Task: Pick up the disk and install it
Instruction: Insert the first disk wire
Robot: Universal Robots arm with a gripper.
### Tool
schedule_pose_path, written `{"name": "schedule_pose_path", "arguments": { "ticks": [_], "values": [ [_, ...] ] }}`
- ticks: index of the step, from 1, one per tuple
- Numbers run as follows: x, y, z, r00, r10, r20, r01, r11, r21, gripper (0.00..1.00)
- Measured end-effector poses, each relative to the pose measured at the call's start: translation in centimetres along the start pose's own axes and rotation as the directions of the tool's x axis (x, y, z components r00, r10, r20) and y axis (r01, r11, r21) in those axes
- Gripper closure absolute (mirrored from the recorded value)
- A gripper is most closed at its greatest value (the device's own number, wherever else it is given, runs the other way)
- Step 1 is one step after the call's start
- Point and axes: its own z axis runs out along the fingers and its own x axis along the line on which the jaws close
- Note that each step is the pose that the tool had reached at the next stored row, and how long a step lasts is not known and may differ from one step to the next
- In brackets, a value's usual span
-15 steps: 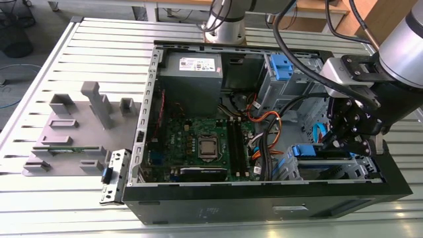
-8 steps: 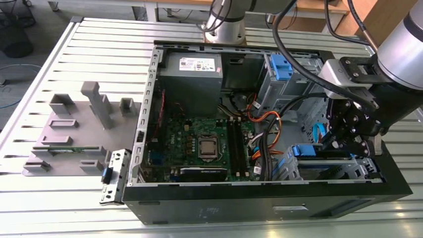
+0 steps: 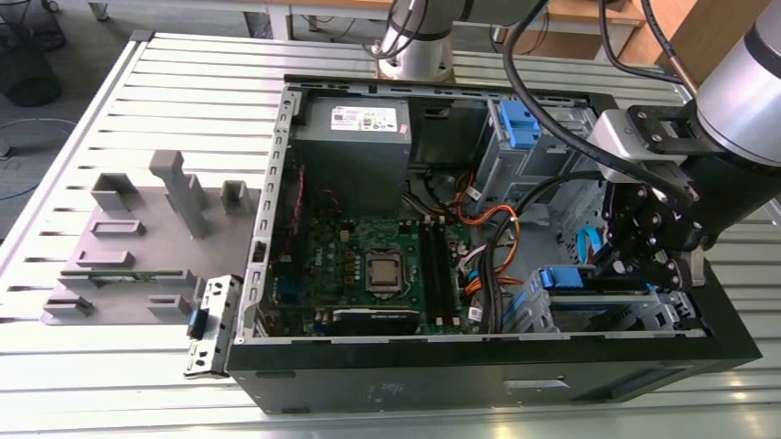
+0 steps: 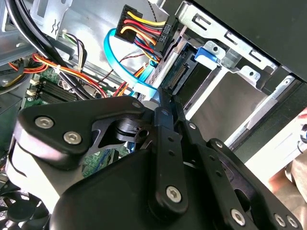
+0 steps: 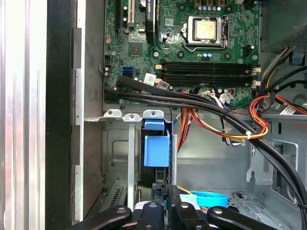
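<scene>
Seating step: the disk (image 3: 572, 276) already sits in the drive cage (image 3: 665, 309) at the front corner of the open computer case (image 3: 488, 377), on the exterior view's right. I judge the pick-up done and the installing well along.
Disk position: it stands edge-on in the cage slot, its blue plastic rail tab (image 5: 157, 149) uppermost in the first wrist view. Its dark connector edge (image 4: 183, 79) faces away from the motherboard (image 3: 366, 265).
End effector: the gripper (image 4: 164, 98) reaches down into the case. Its two thin fingers (image 4: 168, 124) are down by the disk's edge; whether they hold it between them is not clear.
Contact: the fingertips sit at or just beside the disk's connector edge. Whether they actually touch it I cannot tell.
Nearby hazards: a blue data cable (image 4: 109, 52) and a multicoloured power plug (image 4: 144, 24) hang close by the fingertips. Black cable bundles (image 5: 192, 103) cross just beside the cage.
What the next move calls for: as a judgement, a straight, gentle push along the slot until the rails latch. It should stay clear of the loose cables, so nothing is snagged or trapped against the connector.
</scene>
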Motion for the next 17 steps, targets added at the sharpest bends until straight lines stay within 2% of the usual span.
{"name": "schedule_pose_path", "arguments": {
  "ticks": [4, 5, 9, 17],
  "values": [
    [0.00, 0.00, 0.01, 1.0000, 0.000, 0.0000, 0.000, 1.0000, 0.0001, 0.83],
    [0.00, 0.00, 0.01, 1.0000, 0.000, -0.0001, 0.000, 1.0000, 0.0001, 0.76],
    [-0.01, 0.00, -0.09, 1.0000, 0.000, -0.0005, 0.000, 1.0000, 0.0000, 0.76],
    [-0.04, -0.02, -2.23, 1.0000, 0.000, -0.0003, 0.000, 1.0000, 0.0000, 0.76]
  ]
}}
